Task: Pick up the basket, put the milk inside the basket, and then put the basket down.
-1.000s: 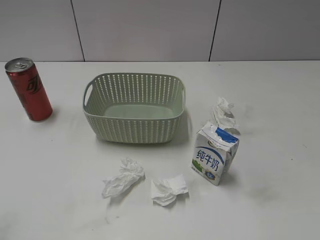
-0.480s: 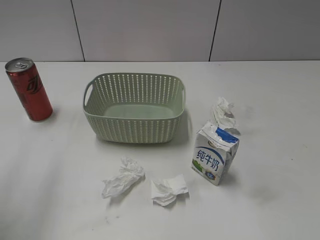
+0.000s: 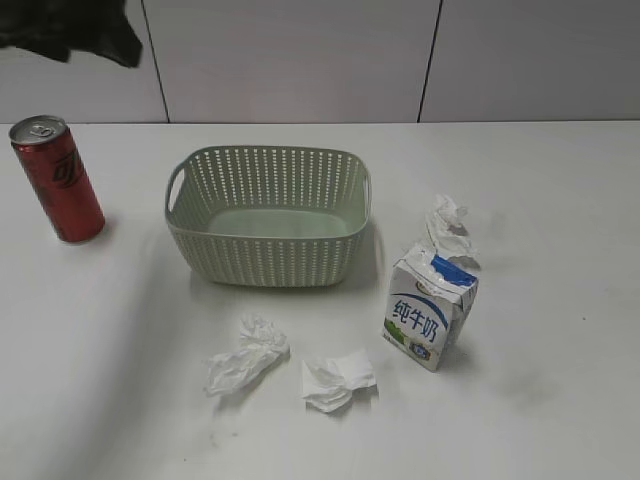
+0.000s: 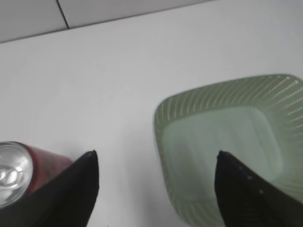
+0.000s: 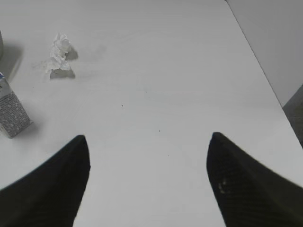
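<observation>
The pale green basket [image 3: 265,255] stands empty at the table's middle. The milk [image 3: 430,318], a white carton with a blue top, stands upright to its front right, apart from it. My left gripper [image 4: 156,153] is open and empty, high above the table between the red can and the basket's left end [image 4: 213,92]. A dark blurred part of the left arm [image 3: 70,35] shows at the exterior view's top left. My right gripper [image 5: 149,136] is open and empty over bare table, right of the milk [image 5: 12,111]. It is out of the exterior view.
A red soda can [image 3: 58,178] stands at the far left and also shows in the left wrist view [image 4: 19,165]. Crumpled tissues lie in front of the basket [image 3: 245,355] [image 3: 338,378] and behind the milk [image 3: 448,228] [image 5: 57,54]. The table's right edge [image 5: 265,80] is near.
A dark blurred part of the left arm has come into the exterior view at the top left. The basket, milk, can and tissues have not moved.
</observation>
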